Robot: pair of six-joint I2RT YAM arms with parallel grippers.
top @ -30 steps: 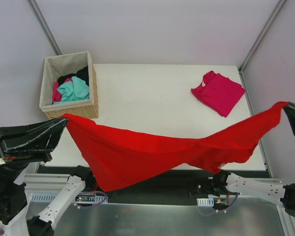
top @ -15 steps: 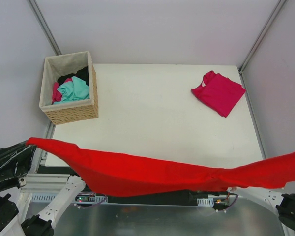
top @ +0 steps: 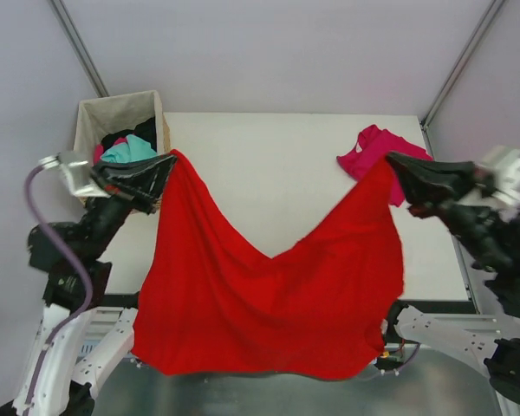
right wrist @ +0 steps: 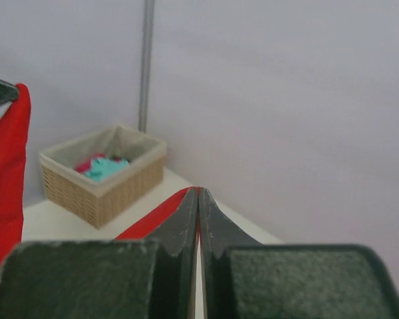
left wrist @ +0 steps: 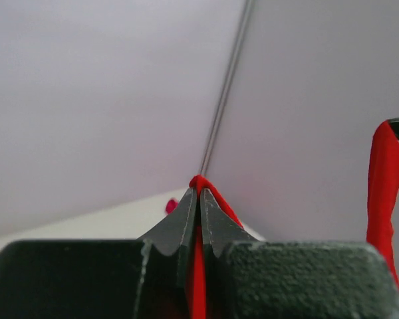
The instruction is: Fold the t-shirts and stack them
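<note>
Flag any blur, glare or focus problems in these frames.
Top external: even light, no glare; left tool and right tool smeared by motion blur, red t-shirt fairly crisp. Left wrist: left tool close to the lens and soft. Right wrist: right tool soft too, basket behind mildly out of focus.

Bright red t-shirt (top: 269, 303), large, held clear of the table (top: 269, 165) and spread wide as one sheet. Pinched at two upper corners, one by the basket's right side, the other over the magenta-pink t-shirt. Top edge sagging in a deep V between them, over the table's middle. Lower part hanging past the table's near edge, bottom hem roughly level. Magenta-pink t-shirt (top: 366, 152) flat on the table's far right corner, partly hidden behind the red cloth's raised right corner.
</note>
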